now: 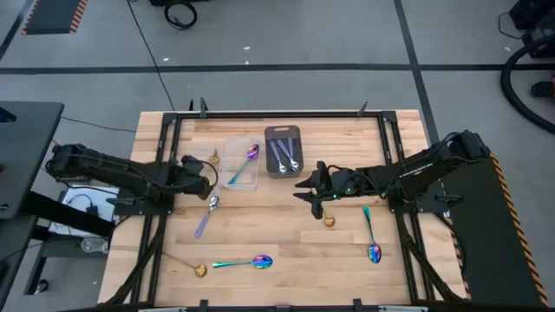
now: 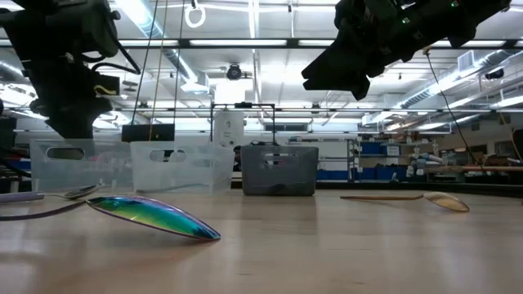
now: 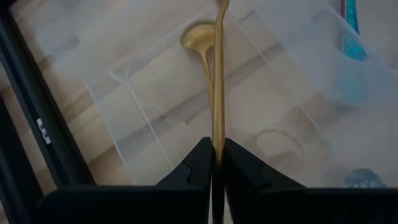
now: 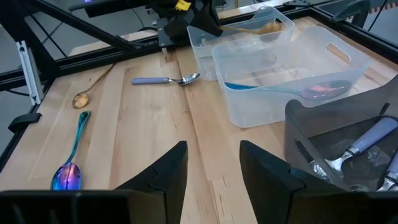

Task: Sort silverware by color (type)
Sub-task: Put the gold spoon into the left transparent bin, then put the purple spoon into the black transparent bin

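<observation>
Two grippers work above the wooden table. At the left, the left gripper hangs over the leftmost clear container; its fingers are pinched on the handle of a gold spoon, whose bowl lies down inside that container. Just beside it, the second clear container holds one rainbow spoon. Next along the row, the dark gray tray holds silver spoons (their count cannot be told).

On the bare table, from left to right: a gold spoon near the front-left edge, a silver spoon in front of the clear containers, a rainbow spoon at the front, a small gold spoon bowl, and another rainbow spoon toward the right.

Right of centre, the right gripper hovers above the table in front of the tray, fingers spread apart and holding nothing.
</observation>
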`<act>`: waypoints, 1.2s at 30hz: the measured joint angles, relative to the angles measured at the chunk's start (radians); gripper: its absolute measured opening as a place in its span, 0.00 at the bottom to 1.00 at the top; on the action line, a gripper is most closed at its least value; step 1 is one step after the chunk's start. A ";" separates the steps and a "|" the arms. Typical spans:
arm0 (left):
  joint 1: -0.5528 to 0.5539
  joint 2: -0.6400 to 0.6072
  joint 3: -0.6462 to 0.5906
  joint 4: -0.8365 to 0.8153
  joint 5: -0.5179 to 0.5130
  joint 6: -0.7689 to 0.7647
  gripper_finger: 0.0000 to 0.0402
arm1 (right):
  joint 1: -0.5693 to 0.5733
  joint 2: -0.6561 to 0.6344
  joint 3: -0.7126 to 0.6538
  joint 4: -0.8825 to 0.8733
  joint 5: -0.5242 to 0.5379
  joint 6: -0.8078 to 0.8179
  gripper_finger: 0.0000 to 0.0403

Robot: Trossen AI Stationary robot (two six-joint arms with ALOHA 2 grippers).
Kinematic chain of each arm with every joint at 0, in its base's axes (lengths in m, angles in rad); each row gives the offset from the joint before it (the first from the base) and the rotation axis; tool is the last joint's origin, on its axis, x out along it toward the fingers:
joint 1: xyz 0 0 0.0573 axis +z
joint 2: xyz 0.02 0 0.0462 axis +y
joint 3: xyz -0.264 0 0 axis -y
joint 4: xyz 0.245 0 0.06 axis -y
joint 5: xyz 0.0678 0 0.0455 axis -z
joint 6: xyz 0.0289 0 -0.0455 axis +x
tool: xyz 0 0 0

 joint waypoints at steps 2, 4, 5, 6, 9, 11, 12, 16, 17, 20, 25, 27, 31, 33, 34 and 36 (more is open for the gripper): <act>0.000 0.000 0.000 0.000 0.004 -0.002 0.10 | 0.000 0.000 0.000 0.000 0.000 0.000 0.39; 0.000 0.000 0.000 0.000 0.004 -0.009 0.10 | 0.000 0.000 0.000 0.000 0.000 0.000 0.39; 0.000 0.000 0.000 0.000 0.004 -0.010 0.10 | 0.000 0.000 0.000 0.000 0.000 0.000 0.39; 0.000 0.000 0.000 0.000 0.004 -0.010 0.11 | 0.000 0.000 0.000 0.000 0.000 0.000 0.39; 0.000 0.000 0.000 0.000 0.004 -0.010 0.18 | 0.000 0.000 0.000 0.000 0.000 0.000 0.39; 0.000 0.000 0.000 0.002 0.003 -0.010 0.24 | 0.000 0.000 0.000 0.000 0.000 0.000 0.39; 0.000 0.000 0.000 0.004 0.003 -0.010 0.27 | 0.000 0.000 0.000 0.000 0.000 0.000 0.39; -0.001 0.000 0.023 -0.001 0.000 0.036 0.38 | 0.000 0.000 0.000 -0.001 -0.019 0.000 0.39; -0.003 0.000 0.037 0.001 -0.006 0.054 0.39 | 0.000 0.000 0.000 -0.001 -0.024 0.000 0.39; -0.030 0.000 0.084 0.005 -0.038 0.125 0.42 | 0.000 0.000 0.000 -0.001 -0.026 0.000 0.39; -0.131 0.000 0.122 0.073 -0.052 0.244 0.41 | 0.000 0.000 0.000 -0.002 -0.026 0.000 0.39; -0.186 0.000 0.122 0.126 -0.062 0.286 0.41 | 0.000 0.000 0.000 -0.002 -0.026 0.000 0.39; -0.314 0.000 0.122 0.263 -0.113 0.397 0.41 | 0.000 0.000 0.000 -0.002 -0.026 0.000 0.39; -0.371 0.000 0.122 0.328 -0.118 0.440 0.41 | 0.000 0.000 0.000 -0.002 -0.026 0.002 0.39; -0.397 0.000 0.122 0.347 -0.118 0.439 0.41 | 0.000 0.000 0.000 -0.002 -0.026 0.006 0.39; -0.435 0.000 0.122 0.351 -0.109 0.389 0.41 | 0.000 0.000 0.000 -0.001 -0.026 0.010 0.39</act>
